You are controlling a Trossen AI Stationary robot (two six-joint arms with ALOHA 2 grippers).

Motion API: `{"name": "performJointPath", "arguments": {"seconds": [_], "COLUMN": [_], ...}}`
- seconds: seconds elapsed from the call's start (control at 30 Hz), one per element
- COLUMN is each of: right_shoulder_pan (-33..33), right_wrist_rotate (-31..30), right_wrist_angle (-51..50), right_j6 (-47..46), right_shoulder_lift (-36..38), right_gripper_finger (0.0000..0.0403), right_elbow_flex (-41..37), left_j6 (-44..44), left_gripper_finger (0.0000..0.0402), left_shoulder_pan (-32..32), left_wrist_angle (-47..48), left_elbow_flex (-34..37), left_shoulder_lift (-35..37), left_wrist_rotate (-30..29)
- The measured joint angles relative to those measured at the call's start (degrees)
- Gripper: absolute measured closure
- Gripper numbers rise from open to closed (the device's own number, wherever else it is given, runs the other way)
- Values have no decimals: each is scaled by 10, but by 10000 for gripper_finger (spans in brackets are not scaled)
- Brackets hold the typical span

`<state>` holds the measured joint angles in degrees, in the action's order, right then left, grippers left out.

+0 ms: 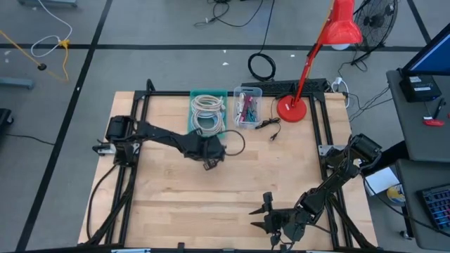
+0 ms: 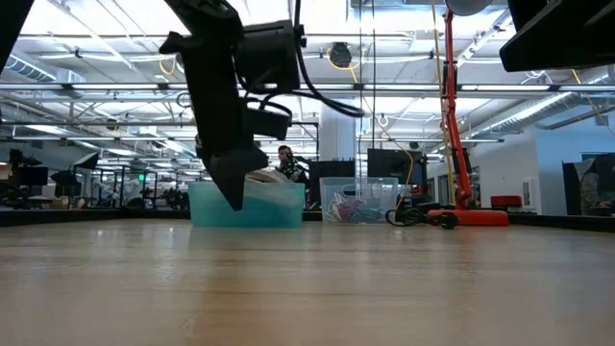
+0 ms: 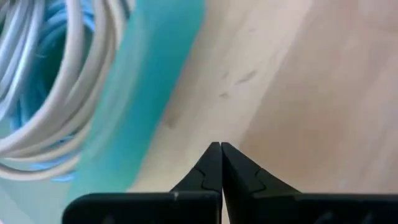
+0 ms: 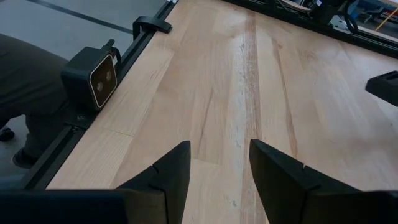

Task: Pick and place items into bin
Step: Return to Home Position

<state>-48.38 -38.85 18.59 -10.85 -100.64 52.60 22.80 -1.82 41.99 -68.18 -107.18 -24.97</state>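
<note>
The coiled cables (image 1: 207, 110), loose rings of white, beige and light blue, lie stacked flat inside the green bin (image 1: 193, 105). They fill most of it, and in the left wrist view their loops press close to its teal wall. The small bundled cords (image 1: 246, 109), maroon and teal as far as can be told, sit in the transparent bin (image 1: 257, 91), which touches or nearly touches the green one. Both bins stand at the middle of the table's (image 1: 176, 204) far edge. Sorting large coils from small bundles seems to be the reason for two bins, and with every cable contained the job looks finished. The left gripper (image 1: 208, 156) hangs just in front of the green bin, pointing down at bare wood, its fingers (image 3: 211, 171) pressed together on nothing. In the low view it hangs above the boards, not touching them. That fits an arm done with nudging the bin and ready to draw back. The right gripper (image 1: 266, 214) waits low near the table's near edge, well apart from the bins, its jaws spread and empty over the wood. The red lamp (image 1: 290, 109) stands beside the transparent bin towards the far right corner. Its black cord (image 1: 269, 127) trails on the table and is no part of the sorting.
</note>
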Motion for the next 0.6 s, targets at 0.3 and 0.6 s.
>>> {"name": "performJointPath", "arguments": {"seconds": [0.3, 0.6], "right_shoulder_pan": [0, 17], "right_wrist_rotate": [0, 24], "right_wrist_angle": [0, 9], "right_j6": [-4, -44], "right_shoulder_lift": [0, 11], "right_gripper_finger": [248, 248], "right_elbow_flex": [0, 0], "left_j6": [136, 227], "left_gripper_finger": [401, 401], "left_shoulder_pan": [-133, -344], "left_wrist_angle": [-1, -62], "left_elbow_flex": [0, -1], "left_shoulder_lift": [0, 94], "left_wrist_rotate": [-38, -244]}}
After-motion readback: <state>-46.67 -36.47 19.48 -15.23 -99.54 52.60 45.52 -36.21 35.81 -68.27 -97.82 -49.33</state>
